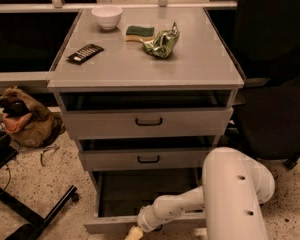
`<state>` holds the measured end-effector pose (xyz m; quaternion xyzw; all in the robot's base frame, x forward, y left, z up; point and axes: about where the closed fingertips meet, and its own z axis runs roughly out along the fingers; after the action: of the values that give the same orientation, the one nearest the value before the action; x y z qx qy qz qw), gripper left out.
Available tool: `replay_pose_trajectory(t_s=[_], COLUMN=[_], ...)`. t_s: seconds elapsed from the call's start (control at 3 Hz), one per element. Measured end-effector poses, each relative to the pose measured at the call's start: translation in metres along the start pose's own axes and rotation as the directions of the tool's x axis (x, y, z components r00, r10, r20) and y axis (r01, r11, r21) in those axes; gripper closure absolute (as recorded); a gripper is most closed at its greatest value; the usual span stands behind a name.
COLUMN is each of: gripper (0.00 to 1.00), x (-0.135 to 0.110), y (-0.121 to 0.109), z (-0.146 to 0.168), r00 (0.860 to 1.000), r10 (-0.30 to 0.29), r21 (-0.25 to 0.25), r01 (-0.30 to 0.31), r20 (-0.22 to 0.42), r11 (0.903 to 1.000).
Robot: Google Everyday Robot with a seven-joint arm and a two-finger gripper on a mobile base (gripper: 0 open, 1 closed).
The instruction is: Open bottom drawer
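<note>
The bottom drawer of the grey cabinet stands pulled out, and its dark interior shows. Its slim front panel lies near the lower edge of the camera view. My gripper is at the centre of that front panel, where the handle sits, and it is partly cut off by the lower edge of the view. The handle itself is partly hidden behind the gripper. My white arm reaches in from the lower right.
The top drawer and the middle drawer stand slightly ajar. On the cabinet top are a white bowl, a sponge, a green bag and a black remote. A brown bag and black stand legs are at the left, a black chair at the right.
</note>
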<state>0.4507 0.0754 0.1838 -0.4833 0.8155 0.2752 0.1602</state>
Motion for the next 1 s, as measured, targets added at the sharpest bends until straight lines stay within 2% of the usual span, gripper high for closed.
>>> replay_pose_trajectory(t_s=[0.67,1.0], gripper=[0.0,0.0], x=[0.004,0.006], y=[0.007,0.015], z=[0.001,-0.001], r00=[1.0,0.998], r10=[0.016,0.061], r21=[-0.014,-0.019], r01=[-0.016,-0.06], r20=[0.011,0.028], r11=[0.9998,0.998])
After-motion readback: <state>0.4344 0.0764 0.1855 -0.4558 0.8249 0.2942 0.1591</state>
